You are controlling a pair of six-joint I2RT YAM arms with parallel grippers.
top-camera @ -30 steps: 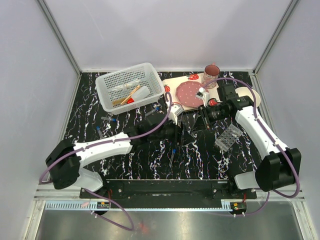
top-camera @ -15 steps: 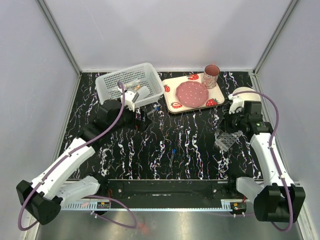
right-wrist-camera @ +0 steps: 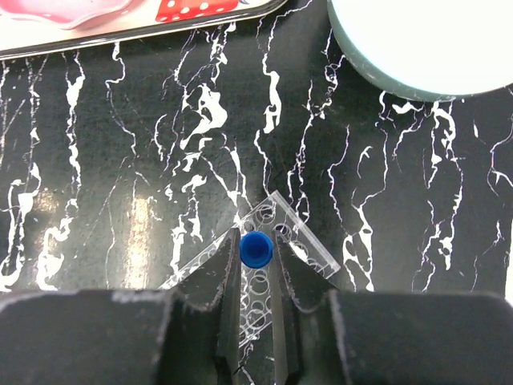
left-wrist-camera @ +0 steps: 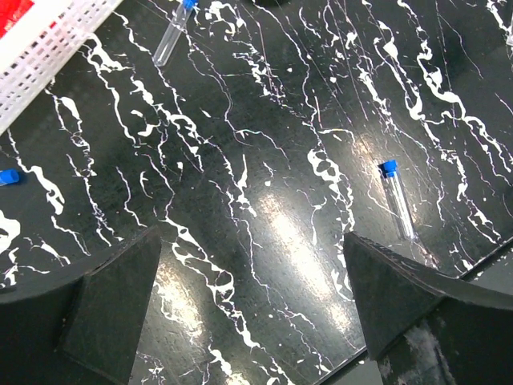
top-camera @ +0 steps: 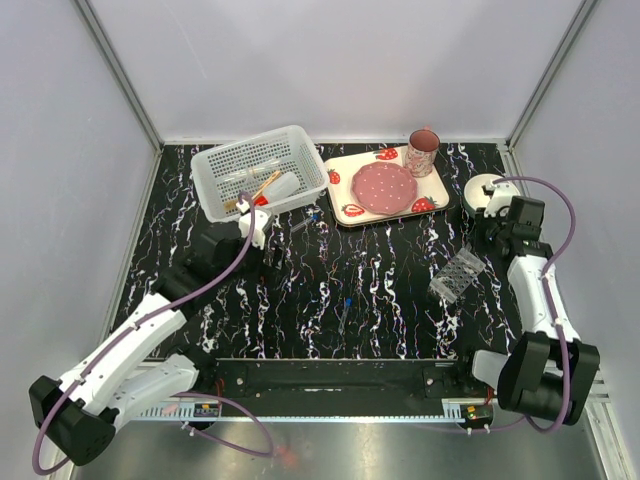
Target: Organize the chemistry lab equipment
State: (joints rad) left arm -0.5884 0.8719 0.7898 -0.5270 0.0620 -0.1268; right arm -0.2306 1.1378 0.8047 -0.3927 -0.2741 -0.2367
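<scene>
Over at roughly 4 o'clock on the black marble tabletop (top-camera: 330,300), my right gripper (right-wrist-camera: 256,245) has its jaws narrowed on a blue-capped vial (right-wrist-camera: 256,250), hanging right over the clear grid tube rack (right-wrist-camera: 309,241). My worry is that the rack looks light and sits skewed to the fingers. If the vial's tip lands on a grid wall instead of a hole, I reckon it'll shove the rack sideways or tip it. I also can't see whether the vial hangs straight below the cap. The left gripper (left-wrist-camera: 252,265) is spread wide with nothing in it, over a loose vial (left-wrist-camera: 397,196) at its 3 o'clock and another (left-wrist-camera: 172,32) at 11 by the basket. Those are round, so a sloppy nudge would probably send them rolling. As for containers, the white mesh basket (top-camera: 205,188) at 11 o'clock holds the wooden-handled tool (top-camera: 258,188), the red-capped squeeze bottle (top-camera: 280,186) and some clear tubes (top-camera: 245,170). The rack's holes look empty from here. The strawberry tray (top-camera: 340,170) at 12 carries a pink plate (top-camera: 385,187) and a mug (top-camera: 423,150). The white bowl (right-wrist-camera: 417,48) shows nothing inside.
</scene>
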